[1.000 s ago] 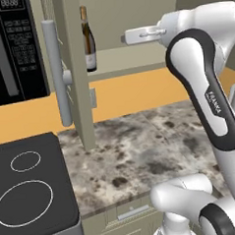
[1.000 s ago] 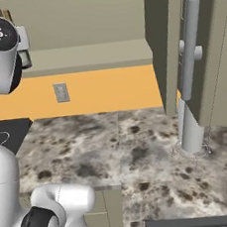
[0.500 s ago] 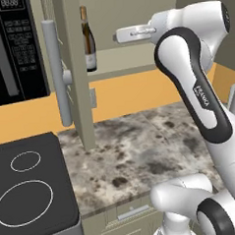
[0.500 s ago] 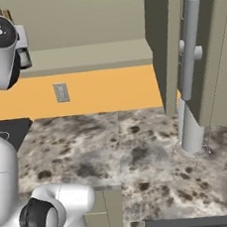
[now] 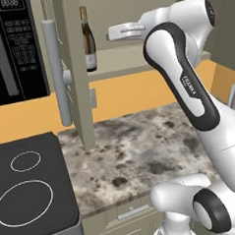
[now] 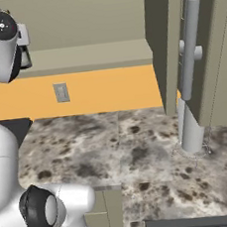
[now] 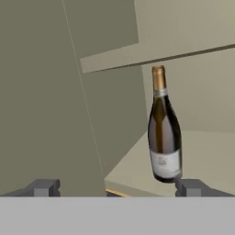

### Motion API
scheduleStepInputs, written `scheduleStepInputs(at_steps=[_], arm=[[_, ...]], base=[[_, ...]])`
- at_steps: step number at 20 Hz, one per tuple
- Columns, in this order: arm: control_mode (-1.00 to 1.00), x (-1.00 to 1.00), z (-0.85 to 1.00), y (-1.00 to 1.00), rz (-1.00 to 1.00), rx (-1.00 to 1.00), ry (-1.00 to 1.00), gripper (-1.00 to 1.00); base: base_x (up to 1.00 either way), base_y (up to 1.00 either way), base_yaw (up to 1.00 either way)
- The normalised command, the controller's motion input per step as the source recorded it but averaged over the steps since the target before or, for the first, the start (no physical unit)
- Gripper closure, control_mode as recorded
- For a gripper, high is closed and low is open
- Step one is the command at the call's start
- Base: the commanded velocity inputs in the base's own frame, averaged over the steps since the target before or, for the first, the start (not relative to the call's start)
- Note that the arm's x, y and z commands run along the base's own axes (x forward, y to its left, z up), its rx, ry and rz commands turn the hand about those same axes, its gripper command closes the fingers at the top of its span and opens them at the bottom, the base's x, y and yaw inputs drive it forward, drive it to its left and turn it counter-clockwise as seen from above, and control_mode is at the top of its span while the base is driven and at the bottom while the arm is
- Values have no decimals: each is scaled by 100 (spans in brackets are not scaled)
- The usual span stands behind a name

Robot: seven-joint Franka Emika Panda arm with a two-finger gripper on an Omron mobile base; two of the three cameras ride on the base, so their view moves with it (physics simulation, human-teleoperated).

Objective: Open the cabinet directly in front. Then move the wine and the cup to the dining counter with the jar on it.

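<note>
The cabinet [image 5: 73, 68] stands open, both doors swung out; its left door carries a long grey bar handle [image 5: 57, 74]. On the cabinet's lower shelf the wine [image 5: 88, 40] stands upright, a dark bottle with a tan neck and a pale label. My gripper [image 5: 113, 33] hovers in front of the cabinet at bottle height, a short way right of the wine, open and holding nothing. In the hand view the wine [image 7: 164, 133] stands ahead, toward the right fingertip [image 7: 193, 187], with the gripper [image 7: 117, 188] wide apart and not touching it. The cup, the dining counter and the jar are out of view.
A black microwave [image 5: 11, 47] hangs left of the cabinet, over a dark cooktop [image 5: 25, 189]. The stone worktop [image 5: 140, 142] runs below. The open right door with its handle [image 6: 190, 47] juts out above a grey cylinder [image 6: 192, 129] on the worktop.
The arm has swung the gripper leftward in front of the cabinet, closer to the wine. Its jaws stayed open. The bottle has not moved.
</note>
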Motion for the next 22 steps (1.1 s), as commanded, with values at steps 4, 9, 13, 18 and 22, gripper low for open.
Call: scheduleStepInputs(at_steps=[4, 9, 13, 18, 22], arm=[[-100, 34, 0, 4, -3, 0, 3, -100], [-100, 19, -2, 7, -1, -1, 0, -100], [-100, 12, -8, 4, -1, 0, -1, -100], [-100, 11, -5, 7, 0, 0, 0, -100], [-100, 21, 0, 10, -1, 0, 0, -100]], base=[[0, 0, 0], [0, 0, 0], [0, 0, 0], [0, 0, 0], [0, 0, 0]])
